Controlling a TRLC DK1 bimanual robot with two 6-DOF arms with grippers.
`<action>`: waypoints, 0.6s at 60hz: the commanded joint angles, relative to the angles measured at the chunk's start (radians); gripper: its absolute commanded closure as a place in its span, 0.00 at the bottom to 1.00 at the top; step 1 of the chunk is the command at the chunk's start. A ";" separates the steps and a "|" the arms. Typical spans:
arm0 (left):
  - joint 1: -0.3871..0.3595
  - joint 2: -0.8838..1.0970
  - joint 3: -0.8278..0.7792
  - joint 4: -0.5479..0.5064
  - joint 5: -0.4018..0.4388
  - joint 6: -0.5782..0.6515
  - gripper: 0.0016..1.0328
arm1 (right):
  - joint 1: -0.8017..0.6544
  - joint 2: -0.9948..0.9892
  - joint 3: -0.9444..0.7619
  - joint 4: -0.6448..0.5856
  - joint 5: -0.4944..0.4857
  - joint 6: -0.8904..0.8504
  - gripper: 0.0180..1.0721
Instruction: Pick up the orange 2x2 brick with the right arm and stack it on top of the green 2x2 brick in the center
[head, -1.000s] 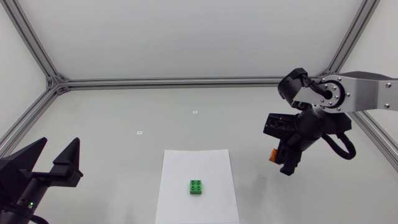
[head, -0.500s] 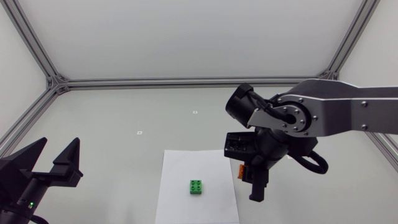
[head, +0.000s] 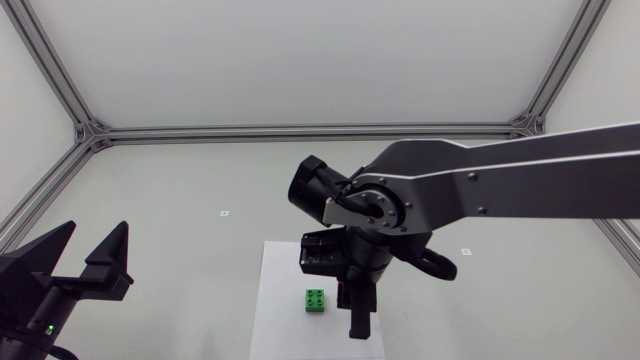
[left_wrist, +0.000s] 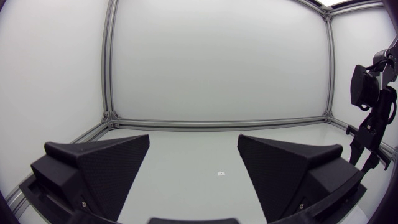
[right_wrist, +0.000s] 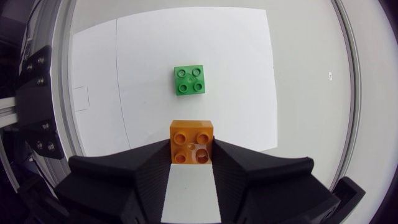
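Observation:
The green 2x2 brick (head: 316, 300) (right_wrist: 189, 81) sits on a white paper sheet (head: 290, 270) at the table's middle. My right arm reaches in from the right, and its gripper (head: 357, 318) hangs just right of the green brick in the head view. The right wrist view shows that gripper (right_wrist: 192, 157) shut on the orange 2x2 brick (right_wrist: 192, 142), studs up, with the green brick a short way ahead of it. The head view hides the orange brick behind the arm. My left gripper (head: 78, 262) (left_wrist: 193, 168) stands open at the left edge, holding nothing.
The paper sheet (right_wrist: 149, 68) covers the middle of the grey table. Small markers (head: 225, 212) (head: 313, 180) lie on the table behind it. Aluminium frame rails (head: 300, 131) run along the back and sides.
My right arm has swung leftward from the right side of the table, carrying the orange brick to a spot over the paper beside the green brick. The left arm has not moved.

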 joint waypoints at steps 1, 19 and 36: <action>0.002 -0.008 -0.041 -0.015 0.004 0.013 0.04 | 0.020 0.046 0.043 -0.004 0.000 0.013 0.94; 0.002 -0.008 -0.041 -0.013 0.004 0.013 0.04 | 0.051 0.129 0.159 -0.025 0.000 0.006 0.94; 0.002 -0.008 -0.041 -0.013 0.004 0.013 0.04 | 0.054 0.187 0.197 -0.024 -0.006 -0.013 0.94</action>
